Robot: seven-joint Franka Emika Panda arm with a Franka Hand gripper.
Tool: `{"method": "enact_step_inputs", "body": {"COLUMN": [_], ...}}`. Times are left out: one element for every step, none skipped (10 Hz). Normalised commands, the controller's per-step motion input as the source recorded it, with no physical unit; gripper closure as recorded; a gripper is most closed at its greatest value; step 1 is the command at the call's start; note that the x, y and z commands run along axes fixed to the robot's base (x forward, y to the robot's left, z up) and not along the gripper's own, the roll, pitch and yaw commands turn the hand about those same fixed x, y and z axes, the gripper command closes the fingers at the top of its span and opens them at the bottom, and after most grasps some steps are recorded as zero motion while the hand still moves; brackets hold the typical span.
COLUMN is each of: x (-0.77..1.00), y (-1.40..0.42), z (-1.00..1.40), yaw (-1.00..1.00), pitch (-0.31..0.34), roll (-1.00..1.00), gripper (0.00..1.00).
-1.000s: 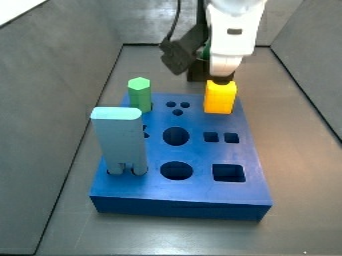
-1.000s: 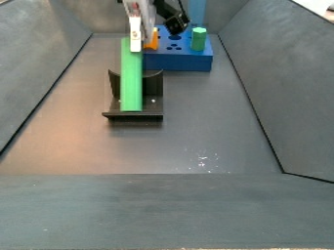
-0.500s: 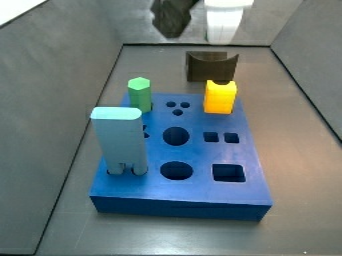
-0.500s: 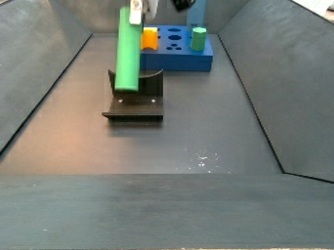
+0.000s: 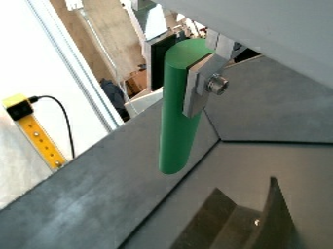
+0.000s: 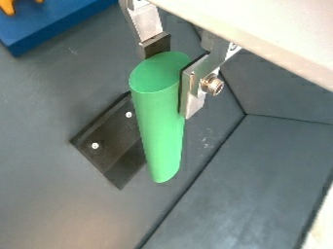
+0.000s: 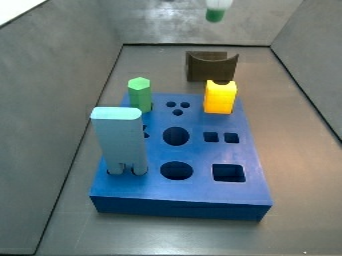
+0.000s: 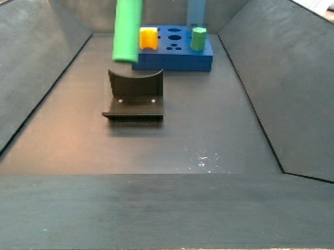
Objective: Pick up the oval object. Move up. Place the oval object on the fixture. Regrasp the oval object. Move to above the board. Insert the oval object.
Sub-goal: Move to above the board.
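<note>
Gripper (image 6: 173, 70) high above the dark worktop (image 8: 196, 127), over the fixture; flat silver fingers (image 6: 202, 80) closed on the upper end of the long, smooth light-green oval peg (image 6: 160, 117). Peg clamped across its sides in both wrist views (image 5: 182, 102), hanging at a slant, rounded lower end free. Slanted hold judged deliberate: keeps the long axis tilted and the free end pointing obliquely down.

Small dark brown fixture block with U-shaped notch (image 8: 135, 93) directly beneath the peg, seated on its base plate; notch empty. Peg well clear of it, lower end (image 8: 127, 39) above the notch, top cropped by the frame edge.

Beyond the fixture: large flat blue rectangular board (image 8: 177, 57), carrying a short green hexagonal peg (image 7: 139, 93), a yellow notched block (image 7: 221, 95) and a pale blue upright block (image 7: 118, 140). Round holes in the board open.

Versus half a second back: peg risen further, now mostly out of a side view, only its tip (image 7: 215, 12) showing. Fixture, board and seated pieces unmoved. Judged mid lift, heading toward the board.
</note>
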Motion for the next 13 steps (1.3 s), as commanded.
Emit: {"method": "enact_step_inputs", "body": {"x": [-0.09, -0.07, -0.06, -0.03, -0.01, 0.01, -0.43, -0.43, -0.41, -0.4, -0.39, -0.37, -0.35], "y": [0.03, 0.02, 0.02, 0.01, 0.0, -0.01, -1.0, -1.0, -1.0, -1.0, -1.0, -1.0, -1.0], "z": [1.0, 0.92, 0.81, 0.61, 0.46, 0.26, 0.13, 0.11, 0.11, 0.1, 0.11, 0.11, 0.11], "yaw": [0.01, 0.03, 0.03, 0.05, 0.05, 0.06, 1.0, 1.0, 1.0, 1.0, 1.0, 1.0, 1.0], "pitch": [0.14, 0.136, 0.135, 0.13, 0.131, 0.142, 0.114, 0.106, 0.083, 0.06, 0.029, 0.009, -0.017], "roll": [-0.09, -0.07, -0.07, -0.07, -0.07, -0.07, -0.45, -0.44, -0.43, -0.43, -0.41, -0.4, -0.39], "gripper": [1.0, 1.0, 1.0, 1.0, 1.0, 1.0, 1.0, 1.0, 1.0, 1.0, 1.0, 1.0, 1.0]}}
